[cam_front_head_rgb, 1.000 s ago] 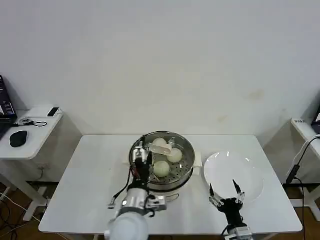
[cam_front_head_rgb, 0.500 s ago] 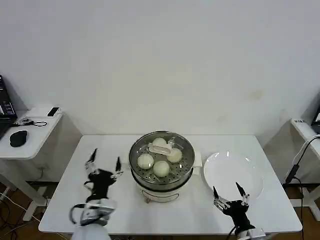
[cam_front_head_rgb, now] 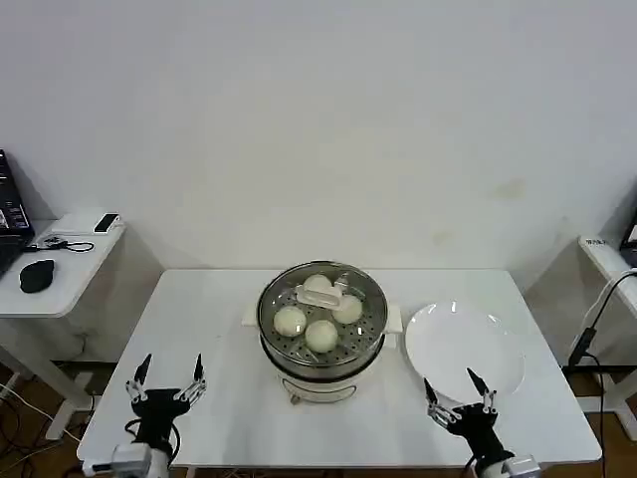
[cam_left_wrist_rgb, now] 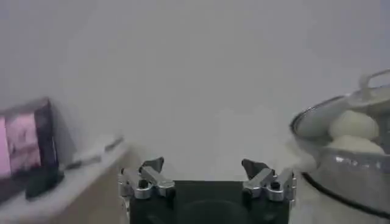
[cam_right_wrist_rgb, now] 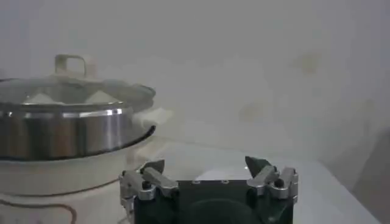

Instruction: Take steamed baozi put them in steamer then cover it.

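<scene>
A white bench (cam_front_head_rgb: 199, 329) is seen in front of a plain white wall, with a smaller white side desk (cam_front_head_rgb: 60, 264) at the robot's left carrying a black computer mouse (cam_front_head_rgb: 36, 276), and another white desk edge (cam_front_head_rgb: 607, 261) at the right. One steamer (cam_front_head_rgb: 321, 334) is placed at the middle of the bench, a shiny steel pot on a white base, and it is closed by one glass lid (cam_front_head_rgb: 323, 299) with a pale handle. Four steamed baozi (cam_front_head_rgb: 320, 335) are counted through the lid, resting on the perforated tray inside. One white plate (cam_front_head_rgb: 464, 351) is set just beside the steamer on the right, with nothing on it. The left gripper (cam_front_head_rgb: 166, 382) is held high above the near left edge of the bench, well apart from the steamer, its fingers spread wide and nothing between them. The right gripper (cam_front_head_rgb: 456, 394) is held at the near edge of the plate, its fingers likewise spread wide with nothing between them.
</scene>
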Controlling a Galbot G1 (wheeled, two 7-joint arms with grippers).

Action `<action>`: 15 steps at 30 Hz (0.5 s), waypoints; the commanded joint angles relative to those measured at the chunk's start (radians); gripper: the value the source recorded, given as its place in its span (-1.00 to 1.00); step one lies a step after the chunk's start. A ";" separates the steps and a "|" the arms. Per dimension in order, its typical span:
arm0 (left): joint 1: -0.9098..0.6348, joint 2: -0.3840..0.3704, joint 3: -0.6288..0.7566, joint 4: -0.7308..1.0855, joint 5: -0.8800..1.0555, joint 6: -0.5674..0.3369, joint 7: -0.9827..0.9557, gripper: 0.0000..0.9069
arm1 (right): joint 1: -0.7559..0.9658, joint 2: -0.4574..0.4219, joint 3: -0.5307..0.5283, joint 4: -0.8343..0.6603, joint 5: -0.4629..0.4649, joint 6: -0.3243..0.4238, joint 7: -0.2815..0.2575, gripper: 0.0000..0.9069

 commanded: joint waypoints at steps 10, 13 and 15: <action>0.103 -0.005 0.002 0.057 -0.092 -0.087 0.014 1.00 | 0.006 -0.031 -0.045 -0.013 -0.016 -0.010 -0.009 1.00; 0.105 -0.002 0.020 0.044 -0.092 -0.073 0.018 1.00 | 0.009 -0.022 -0.044 -0.016 -0.026 -0.015 -0.009 1.00; 0.110 -0.001 0.035 0.032 -0.081 -0.070 0.020 1.00 | 0.008 -0.017 -0.048 -0.018 -0.025 -0.024 -0.010 1.00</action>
